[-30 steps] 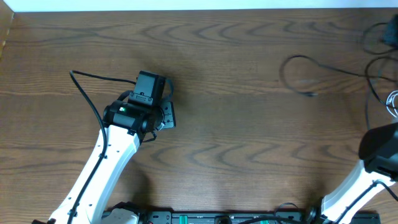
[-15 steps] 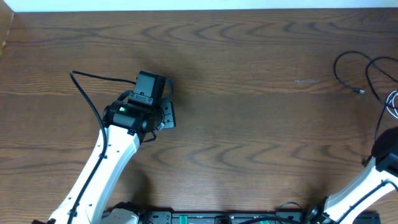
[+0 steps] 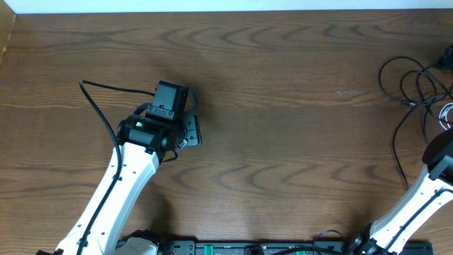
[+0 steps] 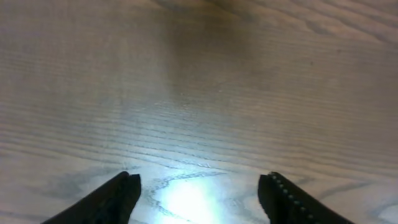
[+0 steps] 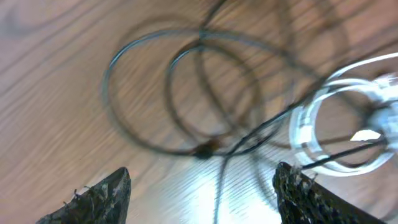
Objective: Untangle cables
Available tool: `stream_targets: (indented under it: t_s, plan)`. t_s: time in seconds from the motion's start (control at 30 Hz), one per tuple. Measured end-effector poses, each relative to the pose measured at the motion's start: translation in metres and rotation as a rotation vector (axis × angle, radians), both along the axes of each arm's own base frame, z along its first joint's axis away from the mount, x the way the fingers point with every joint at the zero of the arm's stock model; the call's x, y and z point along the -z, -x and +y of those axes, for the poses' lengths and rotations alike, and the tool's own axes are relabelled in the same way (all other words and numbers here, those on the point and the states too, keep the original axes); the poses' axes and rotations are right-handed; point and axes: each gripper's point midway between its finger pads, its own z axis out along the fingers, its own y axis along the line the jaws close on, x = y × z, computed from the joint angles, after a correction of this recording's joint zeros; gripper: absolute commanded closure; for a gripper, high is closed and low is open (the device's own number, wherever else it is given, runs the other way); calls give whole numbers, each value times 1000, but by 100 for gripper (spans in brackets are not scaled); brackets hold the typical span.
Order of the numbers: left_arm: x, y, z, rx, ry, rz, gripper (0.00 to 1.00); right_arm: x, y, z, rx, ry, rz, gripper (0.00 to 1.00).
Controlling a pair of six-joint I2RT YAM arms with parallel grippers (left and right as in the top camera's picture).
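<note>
Two arms over a dark brown wood-grain counter, one tool each. At the far right edge of the overhead view, a tangle of thin black cables in overlapping loose loops, at least three loops countable, exact number of cords impossible to tell; one strand trailing down from the loops toward the near edge, long axis running roughly far-to-near. Just beside the loops, at the very right border, a short glimpse of thin white cable. In the right wrist view, the black loops blurred, crossing at a small dark knot or plug, with the white cable coiled in a tight ring to the right, one black strand lying across it. Right tool spread wide above these, nothing between the fingers, poised over the crossing strands. Left tool well apart from all cords, at the left half of the counter, likewise spread with only bare pale-lit wood beneath. White strip along the counter's far edge.
</note>
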Motion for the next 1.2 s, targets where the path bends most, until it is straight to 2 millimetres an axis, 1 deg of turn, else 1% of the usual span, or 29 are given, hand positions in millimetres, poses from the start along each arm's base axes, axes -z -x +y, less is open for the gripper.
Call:
stream_targets:
  t_s: [0.03,0.07,0.13,0.17,0.2,0.23,0.27,0.37,0.4,0.43,0.47,0.5,0.6,0.73,0.83,0.93,0.97,1.0,1.07,1.2]
  plan:
    - [0,-1,0,-2,2,-3,22,1,2,12,-29,-45,9,32]
    - [-1,-2,-1,-4,5,-9,20,2,5,19,-47,-70,21,34]
    - [-3,-7,-2,6,8,-32,13,6,20,52,-146,-153,95,23]
    - [-3,-7,-2,10,6,-33,11,6,21,59,-168,-162,102,17]
    - [-3,-9,-3,14,6,-38,10,6,28,72,-208,-186,138,10]
    - [-3,-9,-3,14,5,-36,9,4,29,78,-236,-185,142,4]
    - [-1,-9,-3,16,3,-32,9,3,29,83,-254,-179,150,1]
    - [12,-7,-2,16,-14,23,8,-10,30,107,-327,-123,175,1]
    - [18,-4,-1,16,-23,54,8,-23,27,124,-370,-77,168,1]
    - [20,-2,-1,17,-29,74,8,-30,26,133,-393,-57,159,1]
    - [19,-1,0,16,-31,80,8,-43,24,151,-435,-28,139,1]
    - [14,-2,-1,16,-30,76,8,-58,23,176,-493,1,112,1]
    - [11,3,1,17,-37,98,8,-65,30,199,-544,14,134,1]
    - [13,9,3,17,-45,124,8,-62,41,233,-625,7,186,1]
    - [11,16,5,17,-54,153,8,-62,51,243,-645,-8,227,1]
    - [0,14,5,17,-52,147,8,-63,59,247,-645,-28,238,1]
    - [-3,14,5,17,-52,146,8,-63,64,248,-645,-36,243,1]
    - [-6,15,5,17,-53,149,8,-62,73,249,-645,-45,258,1]
    - [-10,18,6,17,-56,159,8,-62,98,251,-646,-63,290,1]
    - [-9,26,8,17,-67,194,7,-63,123,253,-645,-41,233,1]
